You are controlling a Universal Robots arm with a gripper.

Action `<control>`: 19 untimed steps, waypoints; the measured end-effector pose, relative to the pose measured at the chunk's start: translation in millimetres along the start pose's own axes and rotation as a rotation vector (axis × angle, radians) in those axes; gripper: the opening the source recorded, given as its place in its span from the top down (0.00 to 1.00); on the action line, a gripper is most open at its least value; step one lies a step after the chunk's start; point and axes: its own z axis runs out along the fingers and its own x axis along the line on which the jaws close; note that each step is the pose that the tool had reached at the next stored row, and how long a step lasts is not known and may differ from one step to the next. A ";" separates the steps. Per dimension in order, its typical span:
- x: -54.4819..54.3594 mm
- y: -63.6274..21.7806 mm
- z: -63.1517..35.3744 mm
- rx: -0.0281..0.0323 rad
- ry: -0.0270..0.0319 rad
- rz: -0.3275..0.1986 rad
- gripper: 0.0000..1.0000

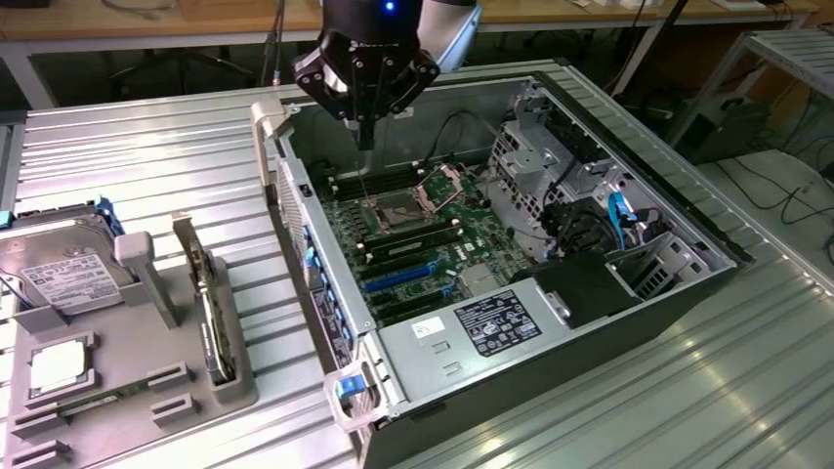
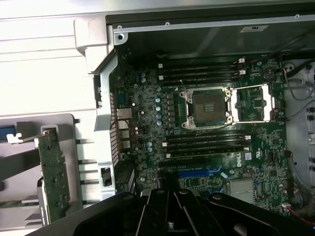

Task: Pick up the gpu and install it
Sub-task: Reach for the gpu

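I see the gpu [image 1: 217, 318] standing on edge in the gray rack [image 1: 156, 293] just beside the computer case [image 1: 521, 322], its long axis running along the case's wall. Its fan face is hidden. The gripper [image 1: 369, 145] hangs over the case, fingers pressed together, empty.

One gpu [image 1: 219, 322], one hard drive [image 1: 59, 269], one case [image 1: 297, 195].

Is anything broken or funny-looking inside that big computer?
Nothing looks broken. One odd spot: on the motherboard, the processor socket looks empty, with its metal clamp frame flipped open beside it.
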 end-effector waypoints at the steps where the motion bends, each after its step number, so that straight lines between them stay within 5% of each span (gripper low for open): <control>1: 0.3 -0.2 0.0 0.0000 0.0002 0.000 0.89; 19: 4.2 -2.0 0.0 0.0002 0.0020 0.000 0.89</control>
